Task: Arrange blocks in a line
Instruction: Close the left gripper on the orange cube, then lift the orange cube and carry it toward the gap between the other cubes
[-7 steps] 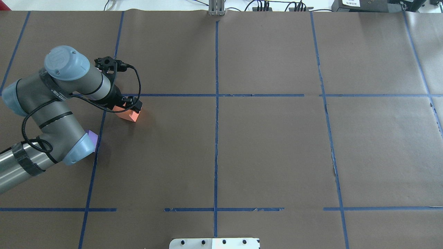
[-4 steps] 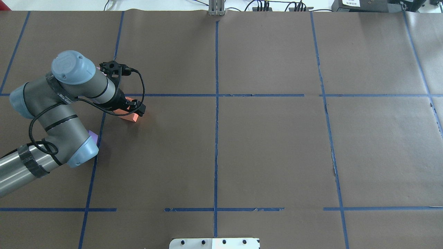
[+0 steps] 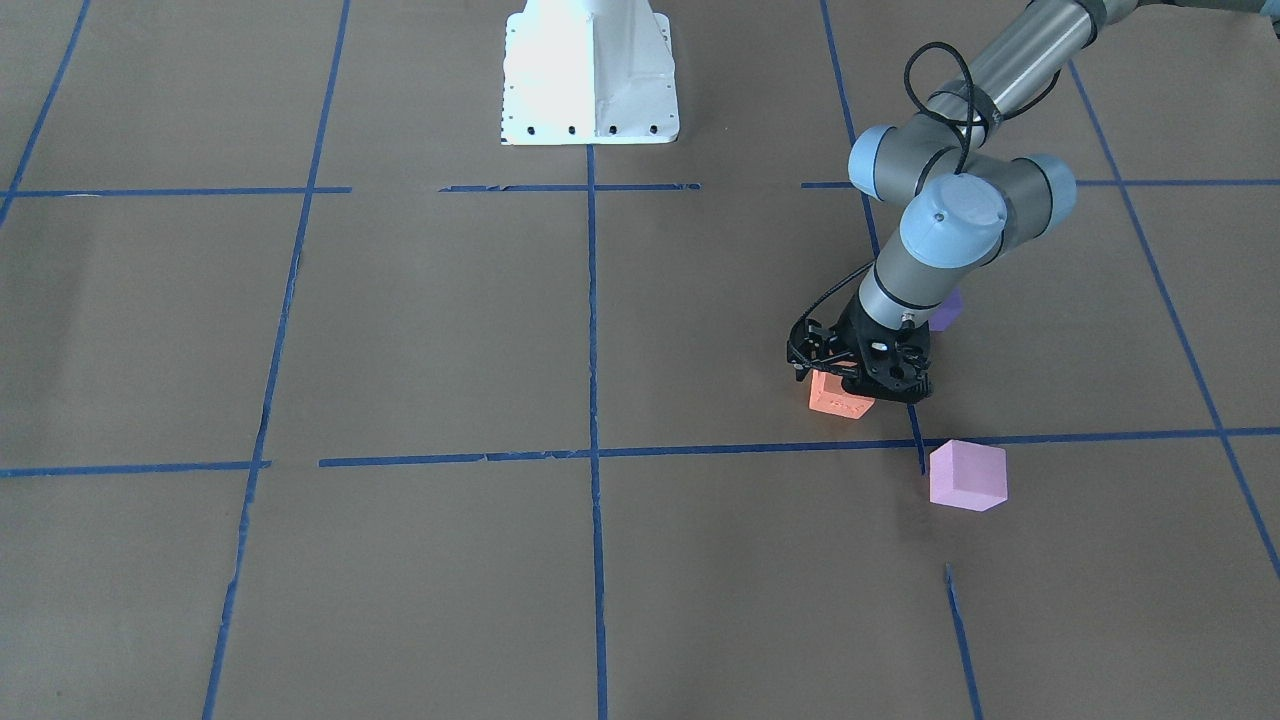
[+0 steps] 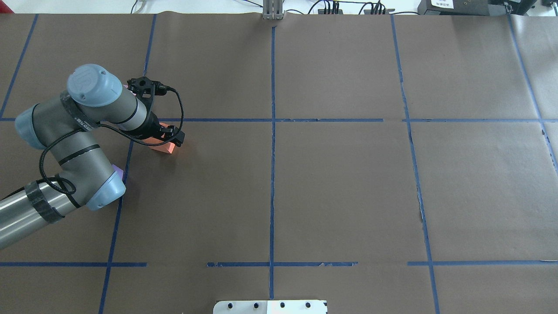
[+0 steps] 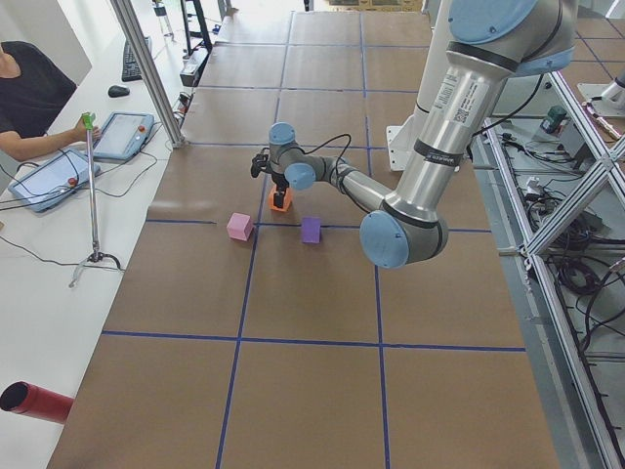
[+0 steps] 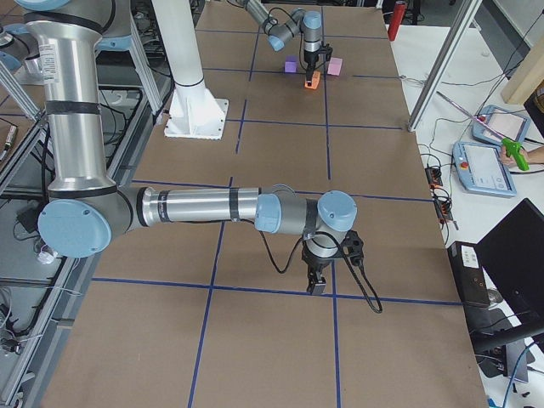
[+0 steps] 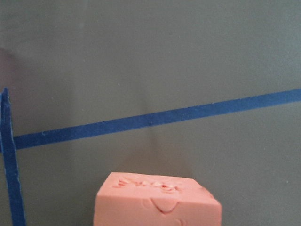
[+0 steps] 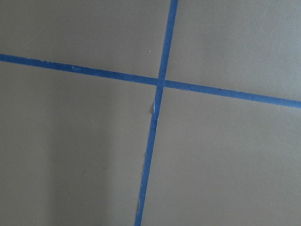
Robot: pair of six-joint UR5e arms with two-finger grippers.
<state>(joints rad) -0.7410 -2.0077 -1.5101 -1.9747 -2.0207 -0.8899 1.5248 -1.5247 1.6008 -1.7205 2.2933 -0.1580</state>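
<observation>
The left claw (image 3: pixel 857 382) points down at the brown surface (image 3: pixel 400 330) and is open around the orange block (image 3: pixel 838 400). The block's top is tucked between the jaws and the rest shows beneath, slightly tilted. Whether its underside touches the surface is unclear. In the left wrist view its embossed top face fills the lower middle, with a blue tape line (image 7: pixel 155 120) crossing just beyond it.

The pink block (image 3: pixel 966 476) rests past the claw, away from the robot's base and toward the robot's left, across that tape line. The violet block (image 3: pixel 946 310) sits on the claw's base side, partly hidden behind the wrist.

The right claw (image 6: pixel 317 285) hangs high over a tape crossing, well apart from the blocks. I cannot tell how its jaws stand.
</observation>
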